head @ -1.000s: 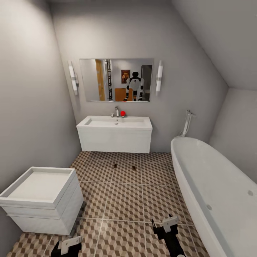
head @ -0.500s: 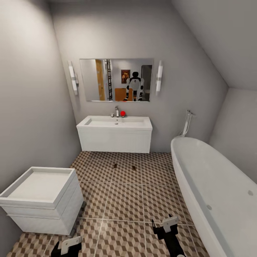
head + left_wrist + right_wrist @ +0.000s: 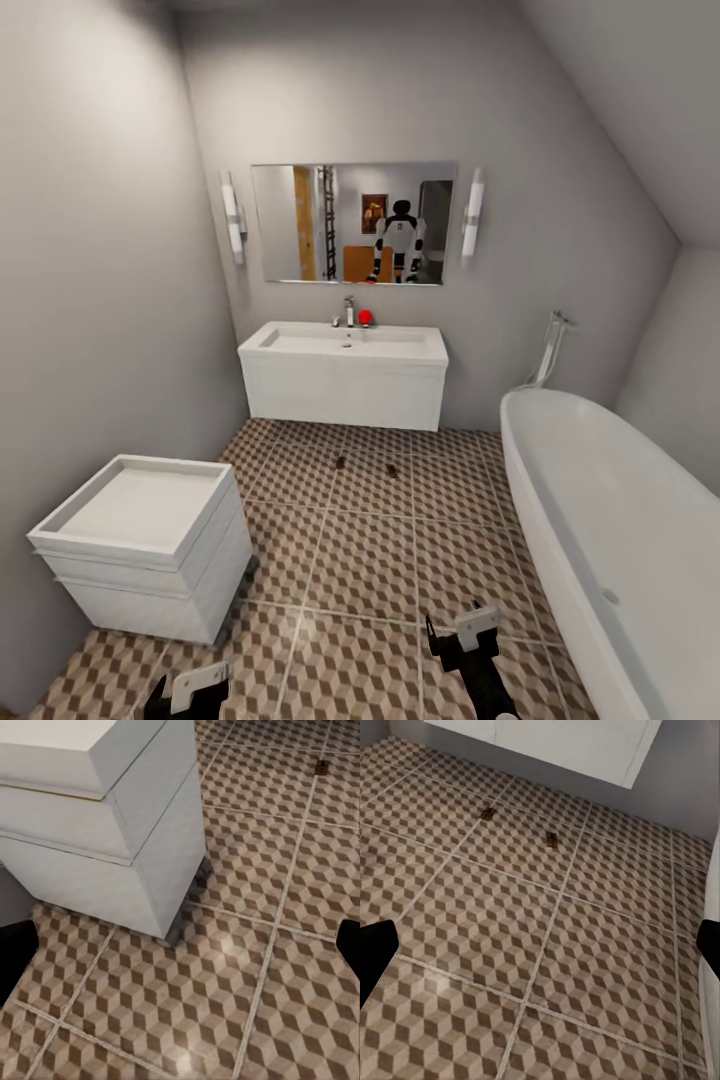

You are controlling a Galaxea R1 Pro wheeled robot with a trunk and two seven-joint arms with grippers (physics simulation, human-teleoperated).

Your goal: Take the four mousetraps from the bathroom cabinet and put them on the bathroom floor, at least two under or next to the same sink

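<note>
Two small brown mousetraps lie side by side on the cube-patterned bathroom floor, a little in front of the white wall-hung sink with its chrome faucet. In the right wrist view both traps sit on the tiles below the sink's underside. One trap shows far off in the left wrist view. My left gripper and right gripper hang low over the near tiles, both open with nothing between the fingers.
A white box-shaped unit stands on the floor at the left wall, close to my left arm. The oval white bathtub runs along the right. A mirror above the sink reflects the robot and an orange-brown piece of furniture behind it.
The whole picture has shifted to the right, so the camera has turned or moved leftward. The traps lie where they were on the tiles, and both grippers keep their pose.
</note>
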